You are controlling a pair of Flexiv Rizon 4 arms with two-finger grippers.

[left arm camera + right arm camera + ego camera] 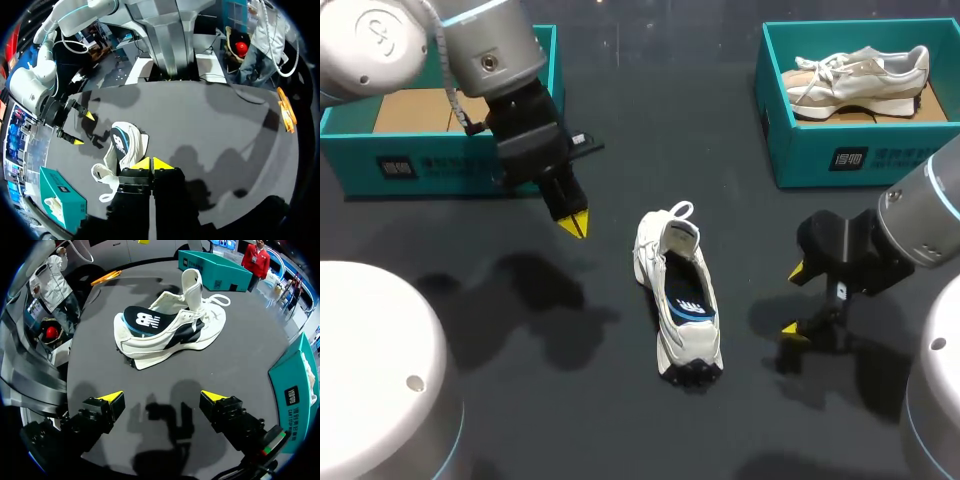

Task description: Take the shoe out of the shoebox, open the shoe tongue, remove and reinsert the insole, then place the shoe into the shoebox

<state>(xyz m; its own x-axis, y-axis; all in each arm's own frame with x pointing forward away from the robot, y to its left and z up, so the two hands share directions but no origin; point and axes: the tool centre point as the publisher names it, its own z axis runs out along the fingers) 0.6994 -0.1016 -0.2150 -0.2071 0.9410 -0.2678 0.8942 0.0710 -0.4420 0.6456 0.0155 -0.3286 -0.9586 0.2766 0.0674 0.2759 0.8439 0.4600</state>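
A white shoe [680,300] lies on the dark table in the middle, its tongue [680,236] standing up. A dark blue insole [688,295] with a white logo shows in its opening. In the right wrist view the shoe [170,327] is ahead of my open right gripper [162,397], and the insole [145,319] rides up at the heel end. In the head view, the right gripper [794,300] stands open to the shoe's right, with nothing between its fingers. My left gripper [575,225] hangs shut and empty to the shoe's upper left. The left wrist view shows its tips [151,163] together just beside the shoe [125,147].
A teal shoebox [420,165] at the back left holds only its cardboard floor. A second teal shoebox [840,150] at the back right holds a beige shoe [860,80]. Bare dark table surrounds the white shoe.
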